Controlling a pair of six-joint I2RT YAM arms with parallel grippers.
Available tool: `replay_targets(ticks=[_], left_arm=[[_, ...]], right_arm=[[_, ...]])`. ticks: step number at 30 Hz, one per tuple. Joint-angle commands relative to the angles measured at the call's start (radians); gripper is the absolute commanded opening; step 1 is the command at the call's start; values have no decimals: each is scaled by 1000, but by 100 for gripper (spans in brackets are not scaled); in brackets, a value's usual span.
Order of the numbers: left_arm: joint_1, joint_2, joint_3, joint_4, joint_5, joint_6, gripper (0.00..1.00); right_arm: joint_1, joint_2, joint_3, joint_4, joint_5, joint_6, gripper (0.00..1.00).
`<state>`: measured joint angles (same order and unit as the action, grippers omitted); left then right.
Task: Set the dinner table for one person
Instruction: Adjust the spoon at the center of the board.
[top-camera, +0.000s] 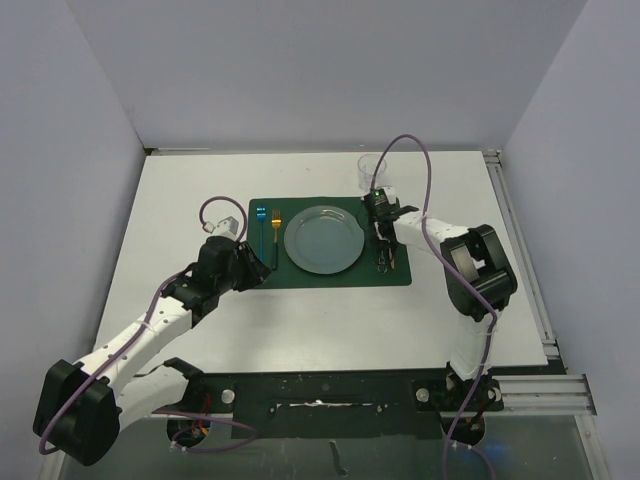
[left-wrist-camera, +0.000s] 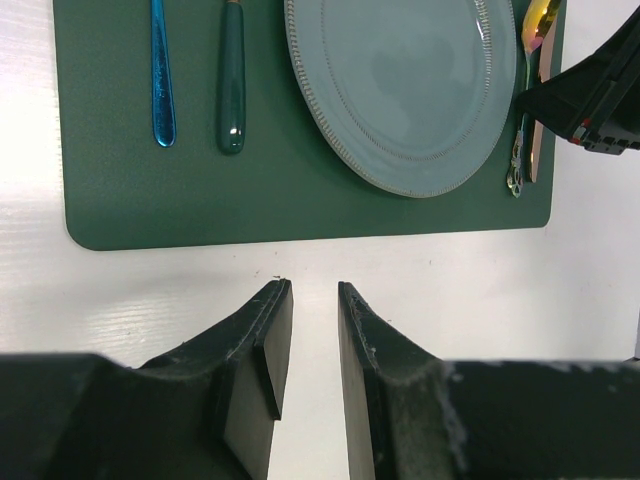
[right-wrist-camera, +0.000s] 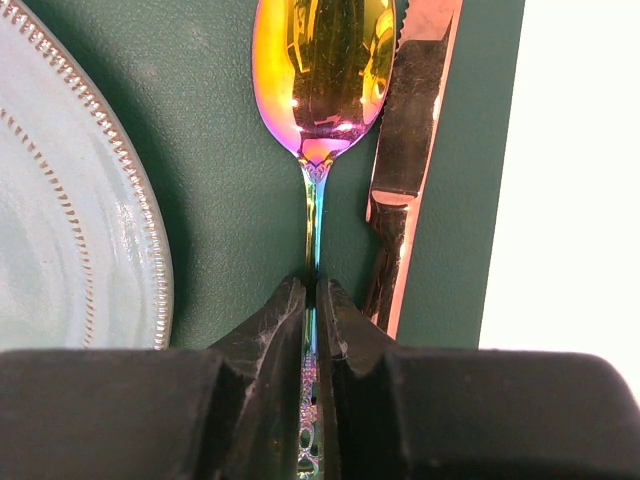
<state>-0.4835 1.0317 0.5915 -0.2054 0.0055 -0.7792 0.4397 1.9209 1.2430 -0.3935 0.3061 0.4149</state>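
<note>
The left gripper (left-wrist-camera: 313, 292), jaws narrowly apart and empty, hangs over the white table (top-camera: 180, 200), judged rigid and fixed beneath the mat (left-wrist-camera: 300, 215); the right gripper (right-wrist-camera: 312, 292) pinches the spoon (right-wrist-camera: 320, 70) by its thin, stiff, likely slick handle, beside the knife (right-wrist-camera: 410, 130).

No text, label, brand or number is legible: none on the spoon (right-wrist-camera: 318, 70) gripped between the right jaws, the knife (right-wrist-camera: 415, 110) just right of them, the plate (right-wrist-camera: 60, 220) to their left, or the placemat (right-wrist-camera: 220, 200) beneath.
</note>
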Motion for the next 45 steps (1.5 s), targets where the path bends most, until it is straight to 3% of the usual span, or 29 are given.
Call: replay_targets(ticks=[1,45], left_arm=[[-1,-8,9,52,5,-4,25],[0,-3,13,34,-5,12,25]], right_arm=[[-3,-38,3,5,-25,-11,0],[26,78,141,-53,-45,15,0]])
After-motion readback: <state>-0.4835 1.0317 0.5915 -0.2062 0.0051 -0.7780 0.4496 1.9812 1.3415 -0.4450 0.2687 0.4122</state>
